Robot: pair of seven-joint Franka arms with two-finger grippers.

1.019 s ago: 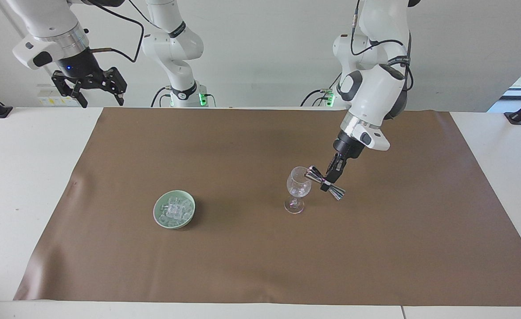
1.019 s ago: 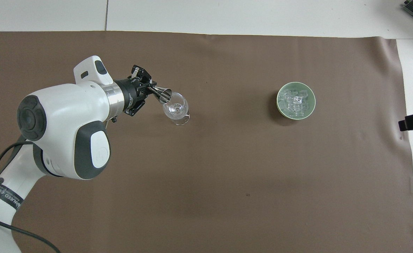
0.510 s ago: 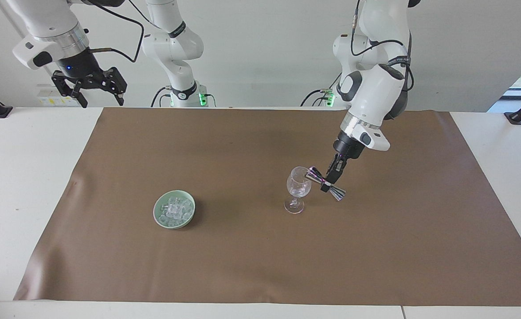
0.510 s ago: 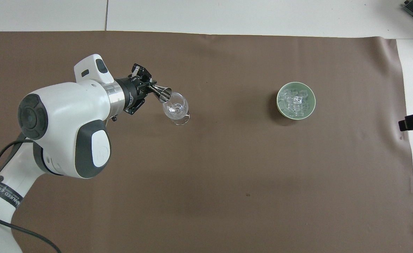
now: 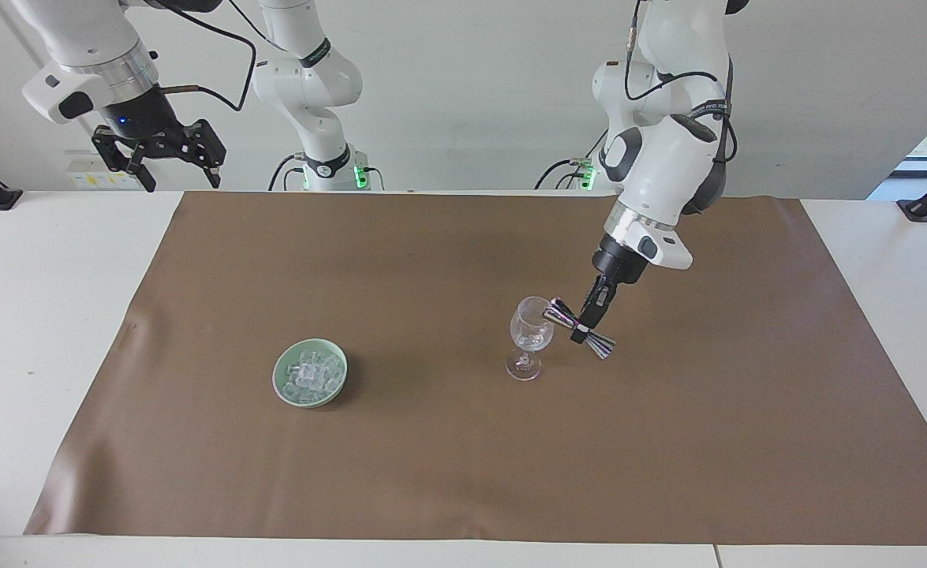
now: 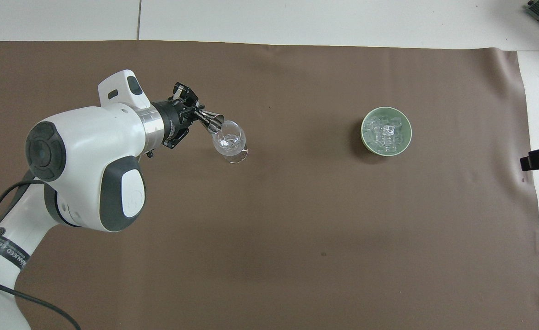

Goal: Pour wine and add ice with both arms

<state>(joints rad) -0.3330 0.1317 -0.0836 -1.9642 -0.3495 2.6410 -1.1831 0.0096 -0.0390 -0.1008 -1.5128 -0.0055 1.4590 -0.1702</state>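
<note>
- Right pincer [image 5: 170,170]: up in the air over the tabletop [image 5: 53,331] edge at the right arm's end, close to the robots; fingers apart, holding nothing; arm waits. In the overhead view only a black tip shows at the frame edge.
- Bowl [image 5: 310,373] [image 6: 386,131]: pale green, round, sits on the brown mat [image 5: 431,465] [image 6: 297,229] toward the right arm's end.
- Ice [image 5: 309,374] [image 6: 385,133]: clear cubes heaped in the bowl, all inside its rim.
- Glass [image 5: 530,337] [image 6: 229,141]: clear stemmed wine glass, upright on the mat, toward the left arm's end, well apart from the bowl. Contents cannot be told; some glints inside the bowl of the glass.
- Jigger [image 5: 579,327] [image 6: 210,121]: metal double-cone measure, tilted, one mouth at the glass rim, other end pointing away and down toward the left arm's end. Whether it touches the rim I cannot tell.
- Left pincer [image 5: 587,325] [image 6: 195,113]: clamped on the jigger at its narrow waist, fingers together on it, held beside and just above the glass.
- Left arm [image 5: 664,158] [image 6: 86,169]: reaches from its base down over the mat, wrist angled toward the glass.
- Mat covers most of the tabletop; white tabletop shows at both ends.
</note>
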